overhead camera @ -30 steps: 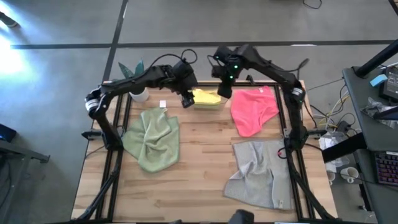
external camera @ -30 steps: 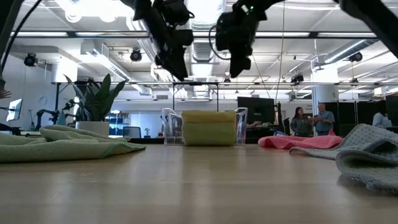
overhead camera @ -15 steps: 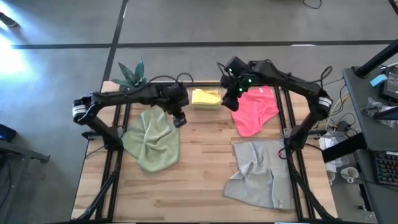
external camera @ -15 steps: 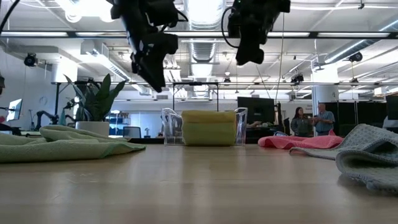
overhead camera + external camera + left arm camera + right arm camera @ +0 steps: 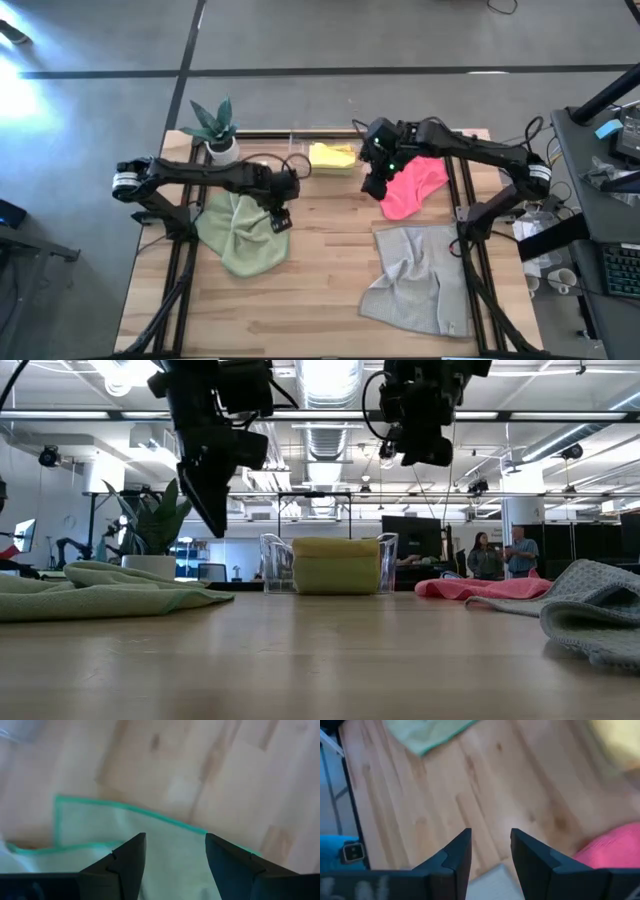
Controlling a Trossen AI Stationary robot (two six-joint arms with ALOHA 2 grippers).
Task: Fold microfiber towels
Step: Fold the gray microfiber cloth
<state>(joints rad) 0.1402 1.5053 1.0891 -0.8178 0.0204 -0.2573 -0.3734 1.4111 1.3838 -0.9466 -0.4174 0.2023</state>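
The left gripper, fingers spread and holding nothing, hovers over the sage green towel near the clear bin. The right gripper, fingers parted and unloaded, hangs beside the bin at the hot pink towel. Risk: on the crumpled green cloth, a descending pinch may catch several layers or miss the hem, producing a skewed fold.

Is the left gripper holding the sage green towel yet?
No, the left gripper hangs open and empty above the sage green towel.
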